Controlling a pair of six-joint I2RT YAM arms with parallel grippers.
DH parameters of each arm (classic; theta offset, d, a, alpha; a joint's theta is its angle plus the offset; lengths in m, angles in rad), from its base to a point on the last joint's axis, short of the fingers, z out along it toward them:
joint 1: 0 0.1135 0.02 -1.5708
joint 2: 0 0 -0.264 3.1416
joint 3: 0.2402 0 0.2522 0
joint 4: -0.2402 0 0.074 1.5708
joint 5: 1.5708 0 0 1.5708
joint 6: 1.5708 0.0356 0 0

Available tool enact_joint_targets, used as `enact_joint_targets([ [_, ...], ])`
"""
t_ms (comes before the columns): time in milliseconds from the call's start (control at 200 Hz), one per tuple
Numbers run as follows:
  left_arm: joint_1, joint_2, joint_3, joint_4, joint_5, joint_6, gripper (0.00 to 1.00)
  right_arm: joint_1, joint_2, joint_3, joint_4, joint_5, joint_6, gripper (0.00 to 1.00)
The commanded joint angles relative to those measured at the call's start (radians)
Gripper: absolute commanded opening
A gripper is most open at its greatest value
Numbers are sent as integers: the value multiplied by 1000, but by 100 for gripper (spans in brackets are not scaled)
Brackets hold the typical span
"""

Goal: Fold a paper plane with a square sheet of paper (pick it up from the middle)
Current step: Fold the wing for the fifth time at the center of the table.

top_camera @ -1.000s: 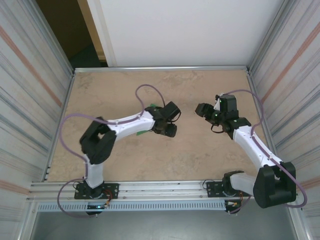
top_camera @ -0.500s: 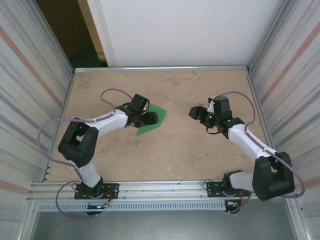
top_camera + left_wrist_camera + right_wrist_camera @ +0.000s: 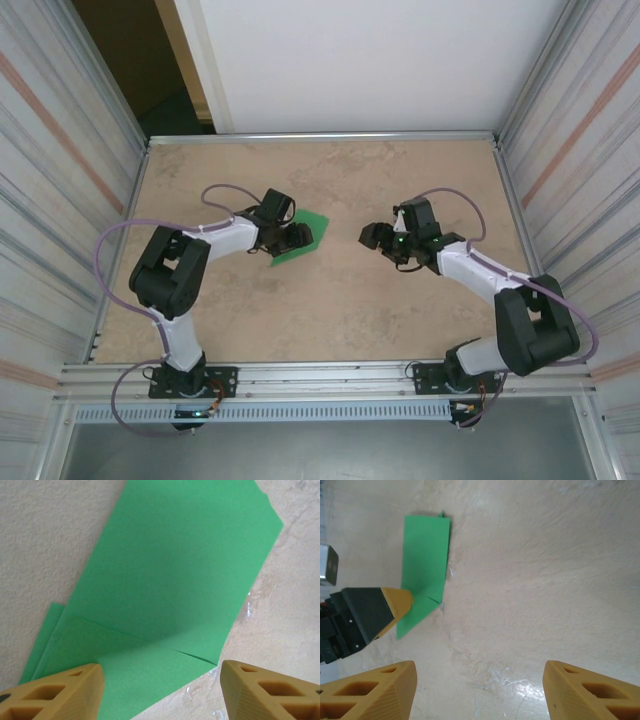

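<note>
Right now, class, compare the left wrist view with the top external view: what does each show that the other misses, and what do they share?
Left wrist view: close detail of the green paper, with a fold crease across its lower part and a second layer's edge peeking out at its left. Top external view: the left arm and right arm, with the right gripper open and apart from the paper. Shared: the paper lying flat on the table, with the left gripper open over one end of it.

Open table [image 3: 330,310] lies between the left tool [image 3: 297,237], above the green paper [image 3: 315,224], and right tool [image 3: 372,238].
</note>
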Motion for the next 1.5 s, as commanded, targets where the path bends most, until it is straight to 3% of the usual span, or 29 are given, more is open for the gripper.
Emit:
enact_joint_targets([
  [0,13,20,-43,42,94,-72,63,39,52,57,20,-24,59,65],
  [150,-15,26,-81,95,182,-140,57,68,114,58,68,-27,146,63],
  [406,-128,-5,-153,192,215,-312,47,73,187,38,133,-75,215,56],
  [687,-147,-72,-101,168,224,-271,35,98,301,121,97,-144,164,37],
  [817,-146,-65,-109,158,221,-268,28,100,360,145,75,-143,145,32],
  [1017,-138,-95,-93,90,166,-216,26,99,416,165,18,-117,102,31],
  [1278,-113,-38,-78,107,207,-193,25,96,437,184,-7,-129,88,32],
  [1393,-108,-20,-91,102,180,-211,23,87,381,156,65,-147,118,35],
  [1493,-99,-9,-118,108,178,-239,22,64,280,88,139,-129,163,44],
])
